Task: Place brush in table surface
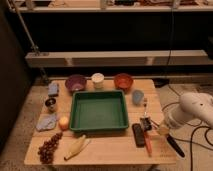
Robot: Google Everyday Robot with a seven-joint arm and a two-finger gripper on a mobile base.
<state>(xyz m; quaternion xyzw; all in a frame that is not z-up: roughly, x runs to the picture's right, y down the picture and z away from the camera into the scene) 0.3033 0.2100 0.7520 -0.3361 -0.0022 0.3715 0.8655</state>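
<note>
The brush (pixel 146 123) lies right of the green tray (pixel 98 111) on the plank counter (pixel 110 149), at the gripper (pixel 156 126), whose grip I cannot tell.

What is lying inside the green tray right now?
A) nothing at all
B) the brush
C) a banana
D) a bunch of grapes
A: the green tray shows only its bare green floor. The banana and grapes lie on the table surface in front of it, and the brush sits to its right, at the gripper.
</note>
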